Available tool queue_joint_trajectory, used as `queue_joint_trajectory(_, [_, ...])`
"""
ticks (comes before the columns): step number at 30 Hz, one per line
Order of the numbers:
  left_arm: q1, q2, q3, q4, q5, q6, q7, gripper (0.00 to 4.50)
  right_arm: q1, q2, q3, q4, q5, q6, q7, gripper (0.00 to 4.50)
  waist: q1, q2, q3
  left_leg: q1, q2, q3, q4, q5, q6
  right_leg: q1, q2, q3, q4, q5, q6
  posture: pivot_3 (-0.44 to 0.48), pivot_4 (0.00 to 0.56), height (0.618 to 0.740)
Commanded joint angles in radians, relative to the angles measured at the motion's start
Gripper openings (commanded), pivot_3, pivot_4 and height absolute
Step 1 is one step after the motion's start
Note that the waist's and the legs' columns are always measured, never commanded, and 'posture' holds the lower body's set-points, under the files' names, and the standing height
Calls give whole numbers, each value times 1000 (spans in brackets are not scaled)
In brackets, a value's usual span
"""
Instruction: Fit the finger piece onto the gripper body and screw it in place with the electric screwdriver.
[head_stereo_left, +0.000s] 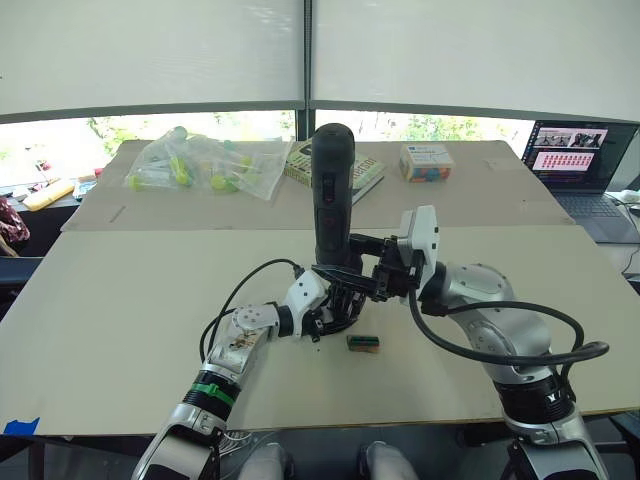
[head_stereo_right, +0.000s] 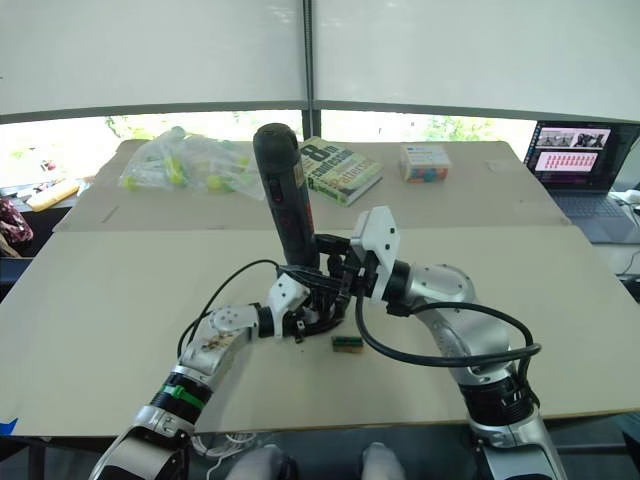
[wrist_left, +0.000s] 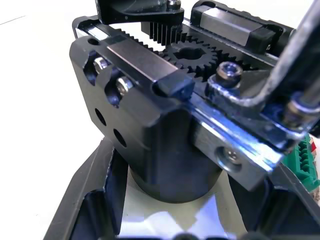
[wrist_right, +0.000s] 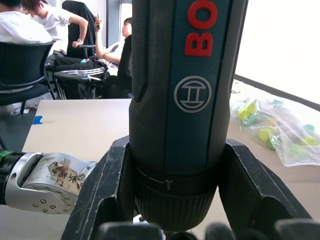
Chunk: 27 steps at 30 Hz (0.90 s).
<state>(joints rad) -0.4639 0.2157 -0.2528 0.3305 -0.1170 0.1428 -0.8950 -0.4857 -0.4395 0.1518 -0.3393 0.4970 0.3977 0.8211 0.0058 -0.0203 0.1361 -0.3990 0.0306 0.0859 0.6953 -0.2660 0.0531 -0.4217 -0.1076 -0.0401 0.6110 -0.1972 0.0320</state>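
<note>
The electric screwdriver (head_stereo_left: 331, 190) stands upright over the middle of the table, its bit end pointing down. My right gripper (head_stereo_left: 350, 272) is shut on its lower barrel, with a finger (wrist_right: 102, 192) on each side of the collar. Directly beneath it sits the gripper body (head_stereo_left: 340, 306), a black block with a gear and toothed racks (wrist_left: 165, 145). My left gripper (head_stereo_left: 333, 316) is shut on the round base of this block, a finger (wrist_left: 92, 200) on either side. The screwdriver's bit is hidden behind the grippers. I cannot pick out the finger piece.
A small green-brown box (head_stereo_left: 363, 342) lies on the table just right of the gripper body. At the back are a plastic bag of yellow-green items (head_stereo_left: 205, 165), a book (head_stereo_right: 340, 170), a small box (head_stereo_left: 426, 162) and a laptop (head_stereo_left: 575, 160). People sit beyond the table (wrist_right: 45, 30).
</note>
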Motion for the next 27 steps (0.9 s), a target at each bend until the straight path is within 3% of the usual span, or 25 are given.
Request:
queue_joint_trajectory(1, [29, 7, -16, 12, 4, 27, -13, 2313, 24, -2, 19, 53, -24, 32, -3, 1941, 0, 0, 0, 0, 0, 0, 0, 0, 0, 0, 0, 0, 0, 0, 0, 0, 150, 740])
queue_joint_trajectory(7, [27, 10, -14, 19, 12, 20, -2, 2313, -42, -9, -22, 52, 18, 52, 22, 1941, -1, 0, 0, 0, 0, 0, 0, 0, 0, 0, 0, 0, 0, 0, 0, 0, 150, 740])
queue_joint_trajectory(14, [15, 11, -4, 49, 22, 6, 27, 2313, -150, -4, -149, 22, 203, 80, 91, 1941, 2, 0, 1, -3, 0, 0, 0, 0, 0, -3, 0, 0, 0, 0, 0, 0, 150, 740])
queue_joint_trajectory(25, [12, -7, 14, 78, 17, -21, 64, 2313, -101, -12, -240, -55, 353, 91, 156, 1941, 4, 0, 1, -3, 0, 0, 0, 0, 0, -3, -1, 0, 0, 0, 0, 0, 150, 740])
queue_joint_trajectory(27, [11, -11, 25, 75, 8, -20, 73, 3347, -83, -31, -269, -81, 396, 104, 159, 1941, 6, 0, 1, -4, 0, 0, 0, 0, 0, -3, -1, 0, 0, 0, 0, 0, 150, 740])
